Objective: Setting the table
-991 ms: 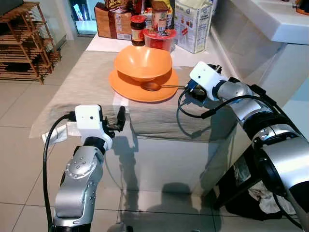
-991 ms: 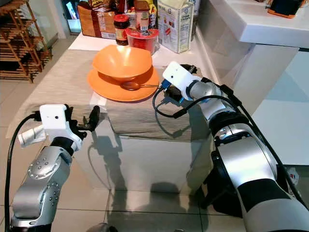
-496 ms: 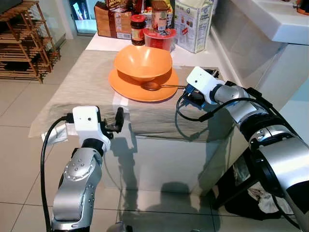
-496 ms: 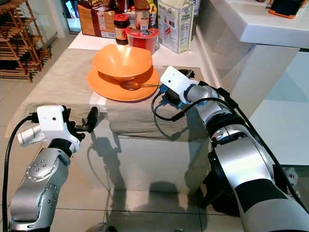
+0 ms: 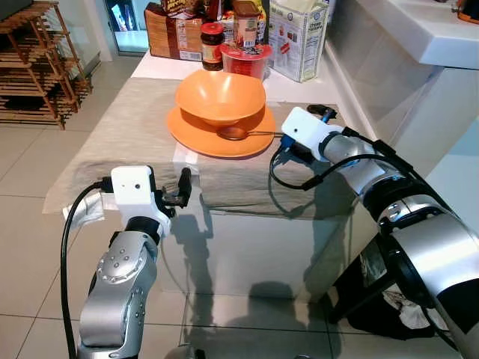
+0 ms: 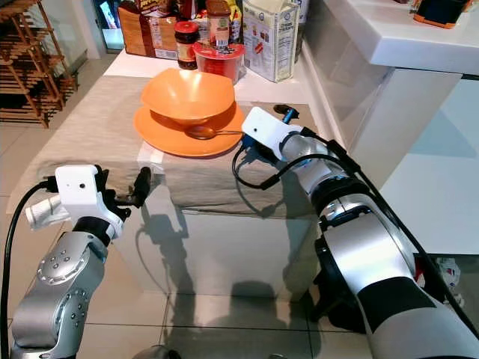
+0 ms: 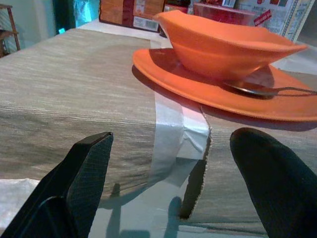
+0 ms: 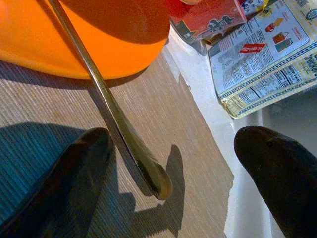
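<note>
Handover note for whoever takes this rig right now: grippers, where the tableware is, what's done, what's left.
Right gripper: open, low over the placemat, fingers either side of the spoon handle's tip, not closed on it.
Left gripper: open, empty, at the table's near edge.
Bowl sits on the plate on the placemat; spoon's head rests on the plate rim, handle sticking out toward the right gripper.
Done: plate and bowl placed.
Left: likely grasp the spoon and lay it beside the plate.
</note>
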{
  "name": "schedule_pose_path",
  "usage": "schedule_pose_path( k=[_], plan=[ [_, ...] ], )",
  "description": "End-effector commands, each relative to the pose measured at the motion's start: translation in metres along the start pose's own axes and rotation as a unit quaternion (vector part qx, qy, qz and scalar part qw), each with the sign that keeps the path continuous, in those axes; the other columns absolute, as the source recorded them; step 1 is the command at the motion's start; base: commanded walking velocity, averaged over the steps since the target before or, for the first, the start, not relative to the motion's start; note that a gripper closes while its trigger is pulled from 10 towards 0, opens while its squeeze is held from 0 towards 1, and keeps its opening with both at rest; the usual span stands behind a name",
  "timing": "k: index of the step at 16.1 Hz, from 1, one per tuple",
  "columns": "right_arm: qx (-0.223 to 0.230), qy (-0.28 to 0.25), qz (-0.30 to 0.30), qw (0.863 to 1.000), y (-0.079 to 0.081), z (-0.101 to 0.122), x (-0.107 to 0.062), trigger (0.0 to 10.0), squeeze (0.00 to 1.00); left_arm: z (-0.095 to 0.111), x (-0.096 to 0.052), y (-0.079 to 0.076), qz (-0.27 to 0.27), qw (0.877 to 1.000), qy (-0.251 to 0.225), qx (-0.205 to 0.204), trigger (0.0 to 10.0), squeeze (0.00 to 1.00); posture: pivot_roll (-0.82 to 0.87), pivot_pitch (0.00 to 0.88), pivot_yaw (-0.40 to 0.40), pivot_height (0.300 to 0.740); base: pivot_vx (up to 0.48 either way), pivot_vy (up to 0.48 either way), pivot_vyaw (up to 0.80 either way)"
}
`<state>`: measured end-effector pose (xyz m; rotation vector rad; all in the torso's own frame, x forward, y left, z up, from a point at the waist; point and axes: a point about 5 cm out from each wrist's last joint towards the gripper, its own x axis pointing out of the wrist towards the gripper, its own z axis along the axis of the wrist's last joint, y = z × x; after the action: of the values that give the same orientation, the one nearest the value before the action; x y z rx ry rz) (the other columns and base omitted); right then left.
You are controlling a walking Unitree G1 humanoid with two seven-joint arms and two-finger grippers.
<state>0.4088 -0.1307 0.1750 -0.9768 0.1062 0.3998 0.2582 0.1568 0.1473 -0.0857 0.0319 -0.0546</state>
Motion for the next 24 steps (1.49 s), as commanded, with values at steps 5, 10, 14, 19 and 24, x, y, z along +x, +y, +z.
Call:
schedule_pose_path(
  k=[5, 10, 14, 19, 24],
  plan=[
    [0.015, 0.038, 0.01, 0.999, 0.014, -0.011, 0.0, 0.0, 0.0, 0.004, -0.007, 0.001, 0.004, 1.0, 0.003, 0.001, 10.0, 0.0, 0.1, 0.065, -0.016, 0.731, 0.0, 0.0, 0.0],
    [0.021, 0.04, 0.016, 0.999, 0.019, -0.012, 0.001, 0.0, 0.0, 0.007, -0.017, 0.006, 0.008, 1.0, 0.017, -0.005, 10.0, 0.0, 0.12, 0.112, 0.018, 0.731, 0.0, 0.0, 0.0],
    [0.031, 0.037, 0.019, 0.999, 0.025, -0.011, 0.001, 0.0, 0.0, 0.008, -0.016, 0.008, 0.004, 1.0, 0.028, -0.003, 10.0, 0.0, 0.11, 0.114, 0.035, 0.731, 0.0, 0.0, 0.0],
    [0.043, 0.037, 0.019, 0.998, 0.023, -0.01, 0.001, 0.0, 0.0, 0.006, -0.015, 0.002, 0.0, 0.999, 0.032, -0.013, 10.0, 0.0, 0.1, 0.123, 0.024, 0.731, 0.0, 0.0, 0.0],
    [0.074, 0.026, 0.006, 0.997, 0.018, -0.008, 0.001, 0.0, 0.0, 0.006, -0.013, 0.002, 0.002, 0.999, 0.032, -0.013, 10.0, 0.0, 0.1, 0.113, 0.023, 0.731, 0.0, 0.0, 0.0]
  ],
)
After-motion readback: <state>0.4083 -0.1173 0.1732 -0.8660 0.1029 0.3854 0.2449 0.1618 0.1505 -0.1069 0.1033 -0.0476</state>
